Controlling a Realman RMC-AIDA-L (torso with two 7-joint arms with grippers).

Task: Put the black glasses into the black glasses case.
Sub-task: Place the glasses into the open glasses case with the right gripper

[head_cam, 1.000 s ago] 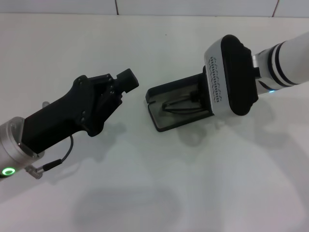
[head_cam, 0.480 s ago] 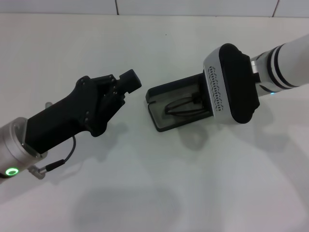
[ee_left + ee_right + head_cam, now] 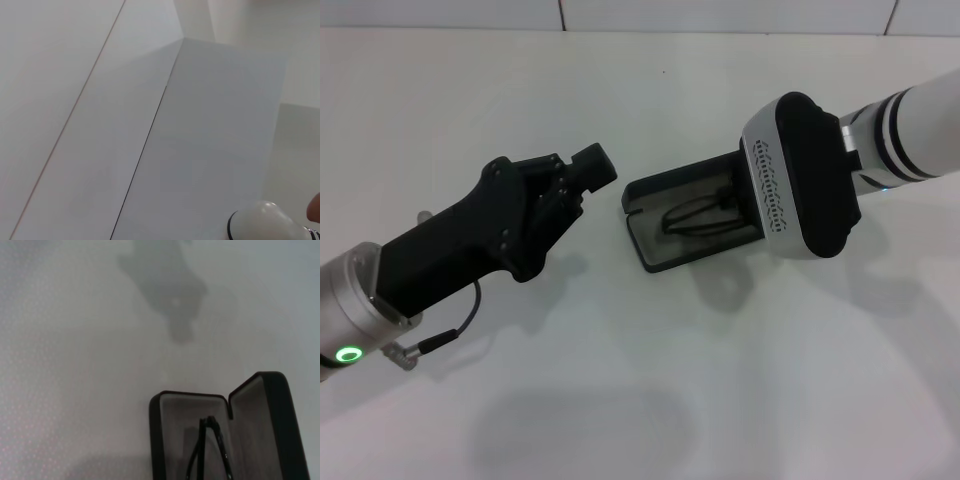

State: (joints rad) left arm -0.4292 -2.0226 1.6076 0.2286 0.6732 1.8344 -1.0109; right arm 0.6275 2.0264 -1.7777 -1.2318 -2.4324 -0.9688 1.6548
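Two grippers over white tabletop (image 3: 650,400): left gripper (image 3: 582,175) mid-left of frame, jaws seemingly clenched, empty. Centre: black glasses case (image 3: 665,215) lying open, black glasses (image 3: 698,217) inside. Upper right: right gripper (image 3: 735,200), jaws hidden, state unclear.

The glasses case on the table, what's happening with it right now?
The black glasses case lies open on the white table, and the black glasses are inside its lined tray. The right gripper reaches over the case's right end, largely hidden under its own wrist housing. The left gripper hovers just left of the case, touching nothing. The lid is not yet closed.
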